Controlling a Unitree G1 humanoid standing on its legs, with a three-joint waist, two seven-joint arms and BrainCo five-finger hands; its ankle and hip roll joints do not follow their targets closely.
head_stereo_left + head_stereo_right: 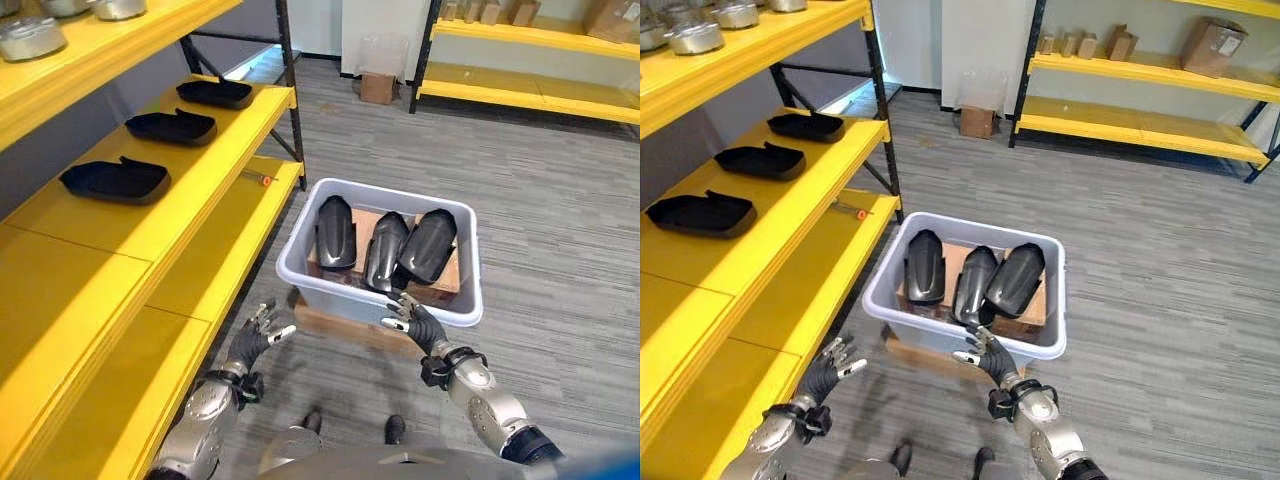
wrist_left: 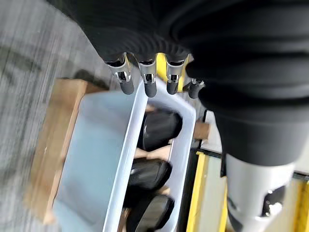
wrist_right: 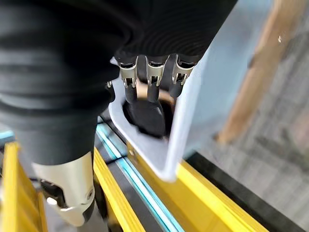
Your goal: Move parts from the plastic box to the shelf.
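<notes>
Landmark: pale grey plastic box (image 1: 455, 300), resting on a flat wooden board (image 1: 335, 325) on the grey carpet.
Parts: three dark curved moulded parts (image 1: 384, 248) lie side by side inside the box; three more (image 1: 115, 180) already sit on the yellow shelf (image 1: 190, 195) left of the box.
Right hand (image 1: 416, 320): at the box's near rim, fingers spread, holding nothing.
Left hand (image 1: 258, 336): just off the box's near left corner, fingers loosely spread, empty.
Advice: reach over the rim, curl round one part only, lift clear of its neighbours.
</notes>
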